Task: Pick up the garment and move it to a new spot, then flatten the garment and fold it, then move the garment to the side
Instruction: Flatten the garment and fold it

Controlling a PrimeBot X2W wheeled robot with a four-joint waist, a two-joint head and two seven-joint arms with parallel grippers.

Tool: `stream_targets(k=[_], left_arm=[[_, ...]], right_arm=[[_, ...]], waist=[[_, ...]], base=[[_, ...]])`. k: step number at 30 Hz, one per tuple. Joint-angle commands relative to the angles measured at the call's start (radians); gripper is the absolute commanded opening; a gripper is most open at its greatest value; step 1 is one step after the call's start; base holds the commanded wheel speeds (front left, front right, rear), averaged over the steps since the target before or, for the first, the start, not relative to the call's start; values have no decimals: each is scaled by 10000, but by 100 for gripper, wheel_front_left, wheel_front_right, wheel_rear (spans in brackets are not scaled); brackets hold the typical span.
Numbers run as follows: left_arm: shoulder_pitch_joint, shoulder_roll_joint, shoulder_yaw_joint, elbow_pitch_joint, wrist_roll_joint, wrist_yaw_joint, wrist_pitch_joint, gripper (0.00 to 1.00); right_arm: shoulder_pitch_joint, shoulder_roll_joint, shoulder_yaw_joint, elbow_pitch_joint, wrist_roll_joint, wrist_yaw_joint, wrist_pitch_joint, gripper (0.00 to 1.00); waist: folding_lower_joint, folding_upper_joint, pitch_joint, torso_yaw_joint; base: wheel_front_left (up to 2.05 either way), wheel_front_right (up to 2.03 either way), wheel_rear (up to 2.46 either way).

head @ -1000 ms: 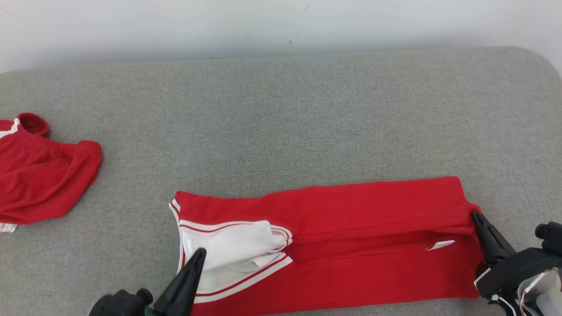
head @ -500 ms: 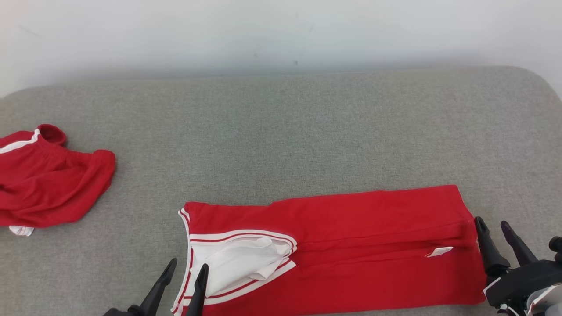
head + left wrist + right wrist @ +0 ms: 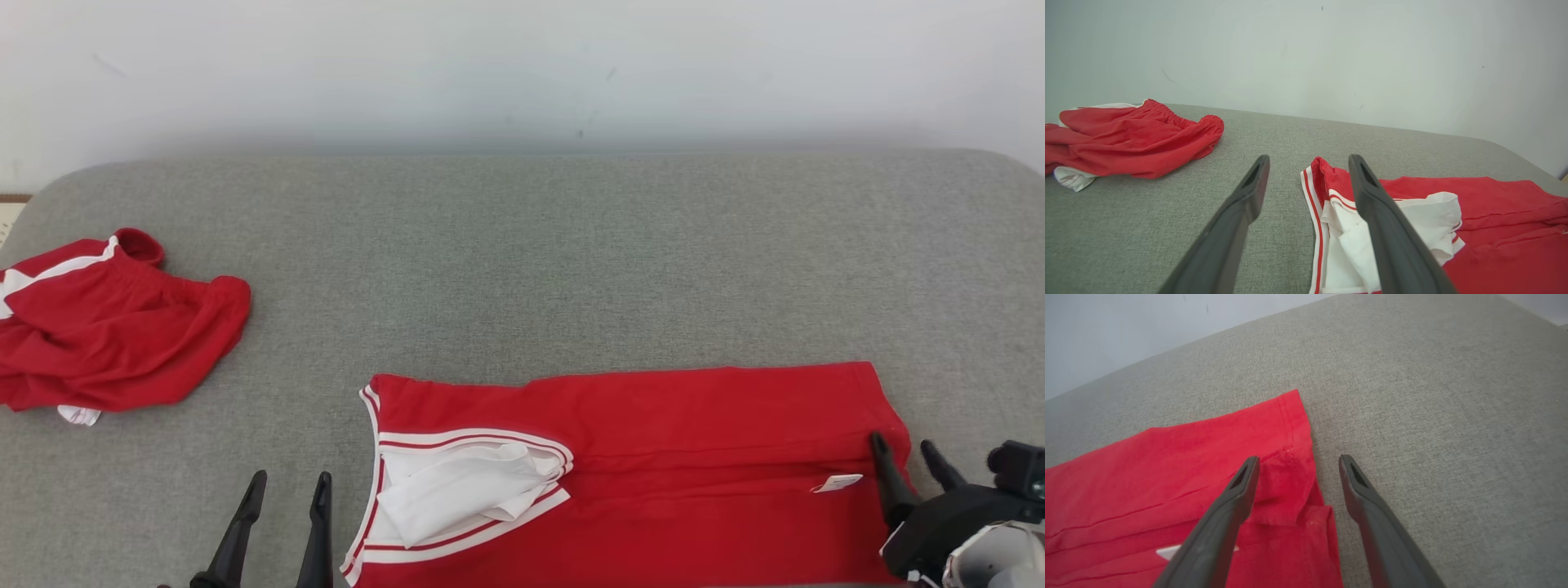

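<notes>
Head view: the garment [image 3: 653, 457] lies folded long at the near edge of the grey surface [image 3: 522, 269]. Left gripper [image 3: 292, 475] and right gripper [image 3: 902, 441] both gape, empty, one at each end. Soft, light, floppy cloth, I'd judge — best pinched at the hemmed corners.

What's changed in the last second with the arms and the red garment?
The left fingers let go of the folded garment at its white-trimmed end and drew back off it to the left. The right fingers opened and released its other end. It and the crumpled red garment lie unmoved; only the camera shifted.
</notes>
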Motion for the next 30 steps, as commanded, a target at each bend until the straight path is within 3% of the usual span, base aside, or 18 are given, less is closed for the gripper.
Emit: stream_targets(k=[1, 11, 12, 13, 15, 22, 30], left_arm=[[132, -56, 48, -13, 93, -2, -56, 100], [146, -223, 347, -16, 327, -172, -56, 100], [143, -235, 388, -10, 337, -167, -56, 100], [134, -245, 427, -2, 337, -180, -56, 100], [115, -262, 500, 2, 335, -216, -56, 100], [96, -297, 695, 45, 370, -254, -56, 100], [167, -307, 788, 58, 186, -199, -56, 100]], right_arm=[[-104, 76, -35, 179, -212, -2, 109, 100], [-311, 555, -324, 1145, -634, -2, 584, 100], [-317, 591, -318, 1189, -622, -2, 584, 83], [-341, 625, -299, 1204, -583, -2, 586, 41], [-435, 666, -268, 1174, -519, -2, 506, 0], [-947, 508, -103, 1366, -376, -2, 333, 0], [-1495, -571, -837, 1901, -642, -6, -159, 0]], waist=[[0, 0, 43, 82], [0, 0, 121, 258], [0, 0, 124, 258], [0, 0, 128, 256], [0, 0, 130, 239], [0, 0, 132, 129], [0, 0, 113, 59]], base=[[0, 0, 0], [0, 0, 0], [0, 0, 0], [0, 0, 0], [0, 0, 0], [0, 0, 0], [0, 0, 0]])
